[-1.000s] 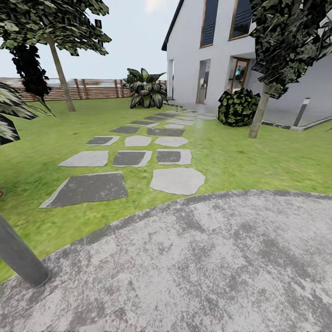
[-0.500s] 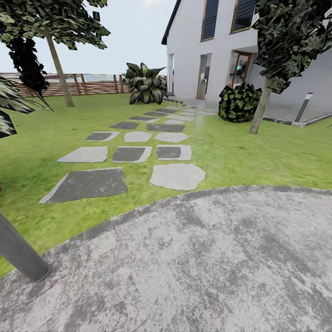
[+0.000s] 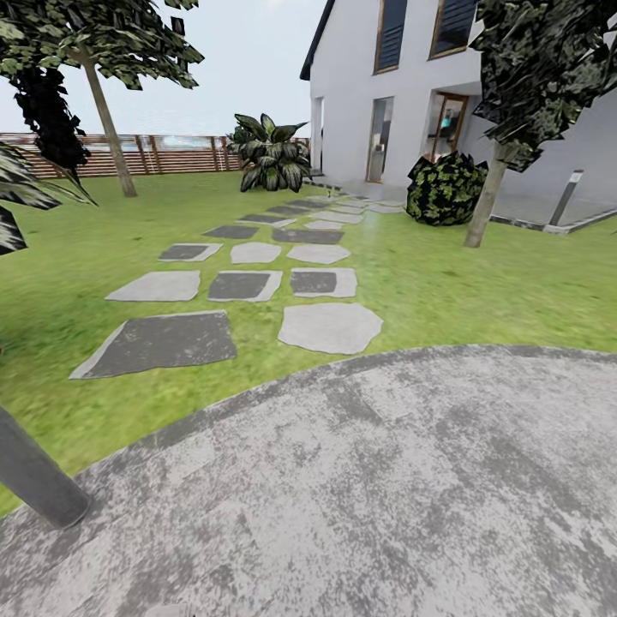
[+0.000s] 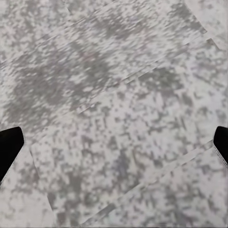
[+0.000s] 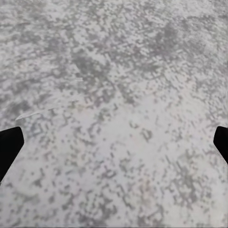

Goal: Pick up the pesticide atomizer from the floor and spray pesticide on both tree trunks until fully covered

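Your two trees stand well apart across the lawn (image 3: 480,283) — one pale, leaning trunk (image 3: 107,124) far left by the slatted fence (image 3: 171,154), the other trunk (image 3: 484,206) at right beside a round bush (image 3: 444,190), each under dark jagged foliage. Stepping stones (image 3: 330,327) run between them. Your left gripper (image 4: 114,147) and right gripper (image 5: 114,147) both hang spread wide, holding nothing, over mottled grey paving (image 3: 386,480).

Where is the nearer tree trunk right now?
In the head view, the tree trunk stands at right on the lawn, beside the round bush by the house.
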Tool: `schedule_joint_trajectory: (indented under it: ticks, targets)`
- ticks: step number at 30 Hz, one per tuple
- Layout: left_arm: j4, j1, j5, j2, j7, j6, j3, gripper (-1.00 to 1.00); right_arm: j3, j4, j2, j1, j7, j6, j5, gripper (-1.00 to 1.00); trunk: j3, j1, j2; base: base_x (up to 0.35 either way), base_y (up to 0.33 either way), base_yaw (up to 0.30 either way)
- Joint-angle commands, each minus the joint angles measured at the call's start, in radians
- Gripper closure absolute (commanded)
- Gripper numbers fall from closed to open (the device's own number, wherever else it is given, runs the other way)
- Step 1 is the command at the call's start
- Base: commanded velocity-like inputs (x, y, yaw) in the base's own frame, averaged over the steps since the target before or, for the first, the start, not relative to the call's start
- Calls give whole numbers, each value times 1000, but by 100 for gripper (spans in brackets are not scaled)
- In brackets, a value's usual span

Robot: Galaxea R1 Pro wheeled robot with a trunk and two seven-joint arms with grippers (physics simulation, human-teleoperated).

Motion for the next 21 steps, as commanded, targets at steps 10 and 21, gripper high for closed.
schedule_joint_trajectory:
  ticks: [10, 21]
  targets:
    - [1, 0, -5, 1, 0, 0, 0, -100, -1, 3, 0, 0, 0, 1, 0, -100, 0, 0, 0, 328, 0, 0]
    - [1, 0, -3, 3, -1, 0, 0, -100, -2, 5, 0, 0, -3, 1, -6, -100, 0, 0, 0, 340, 0, 0]
